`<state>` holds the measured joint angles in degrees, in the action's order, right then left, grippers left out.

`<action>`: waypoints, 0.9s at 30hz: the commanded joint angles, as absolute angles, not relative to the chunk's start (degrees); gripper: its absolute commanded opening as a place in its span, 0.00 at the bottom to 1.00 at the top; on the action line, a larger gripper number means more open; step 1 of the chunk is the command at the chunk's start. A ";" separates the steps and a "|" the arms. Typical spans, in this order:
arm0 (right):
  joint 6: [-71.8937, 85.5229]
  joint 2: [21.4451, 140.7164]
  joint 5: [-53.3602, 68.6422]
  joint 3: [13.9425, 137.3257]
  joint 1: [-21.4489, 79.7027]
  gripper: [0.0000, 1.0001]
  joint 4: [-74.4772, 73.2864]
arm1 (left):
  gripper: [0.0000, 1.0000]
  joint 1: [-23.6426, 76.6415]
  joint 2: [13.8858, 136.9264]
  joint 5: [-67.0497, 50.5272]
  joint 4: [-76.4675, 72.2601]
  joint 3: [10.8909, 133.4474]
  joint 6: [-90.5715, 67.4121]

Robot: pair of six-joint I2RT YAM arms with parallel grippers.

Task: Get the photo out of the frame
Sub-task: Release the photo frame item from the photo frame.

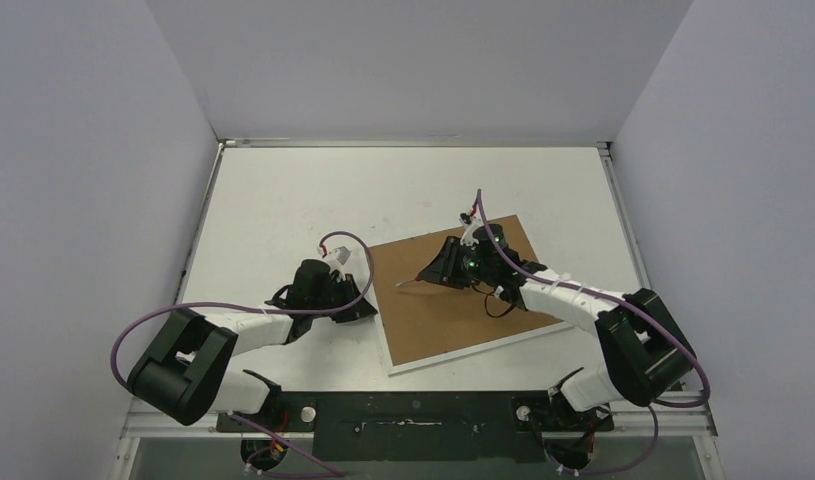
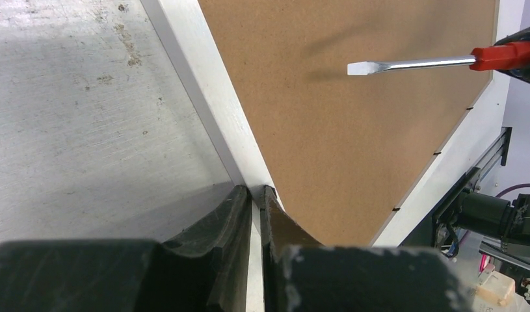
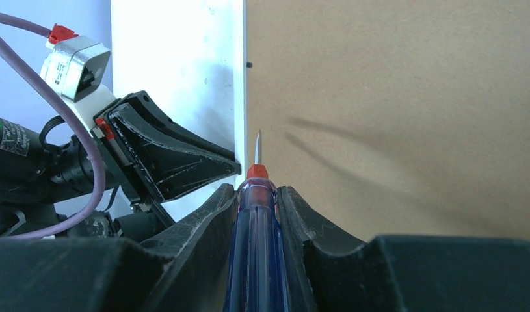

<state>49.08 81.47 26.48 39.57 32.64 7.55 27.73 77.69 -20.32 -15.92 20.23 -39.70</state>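
The frame [image 1: 463, 350] lies face down on the table, its brown fibreboard back [image 1: 453, 310] up. The photo is hidden under that board. My left gripper [image 1: 368, 305] sits at the frame's left edge. In the left wrist view its jaws [image 2: 257, 192] are closed on the white border strip [image 2: 210, 97]. My right gripper [image 1: 438, 272] hovers over the board, shut on a red-and-blue screwdriver [image 3: 255, 247]. The screwdriver's flat tip [image 2: 361, 67] points toward the left border strip [image 3: 239, 78], above the board and close to the left gripper [image 3: 233, 166].
Small black retaining tabs [image 2: 434, 154] [image 2: 397, 209] sit along the frame's near border. The white table [image 1: 283, 210] is walled at the left, back and right. A black rail [image 1: 413, 410] with the arm bases runs along the near edge.
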 commanded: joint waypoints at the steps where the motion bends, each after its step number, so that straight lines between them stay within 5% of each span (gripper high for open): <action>1: 48.59 84.43 30.42 43.63 32.52 0.00 14.75 | 0.00 28.65 78.28 -18.80 -11.85 18.65 -38.36; 19: 44.78 97.75 34.96 52.87 30.78 0.00 15.18 | 0.00 28.65 78.66 -18.33 -11.11 19.83 -40.43; 25: 43.34 100.75 35.17 55.81 30.75 0.00 13.14 | 0.41 28.77 77.52 -17.88 -12.64 22.35 -46.06; 27: 42.94 100.88 34.89 56.37 30.75 0.00 12.17 | 0.48 29.14 77.88 -16.15 -9.95 24.31 -47.08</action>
<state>45.17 100.86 34.00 53.69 31.05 12.14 28.49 77.60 -19.59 -15.00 21.26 -44.56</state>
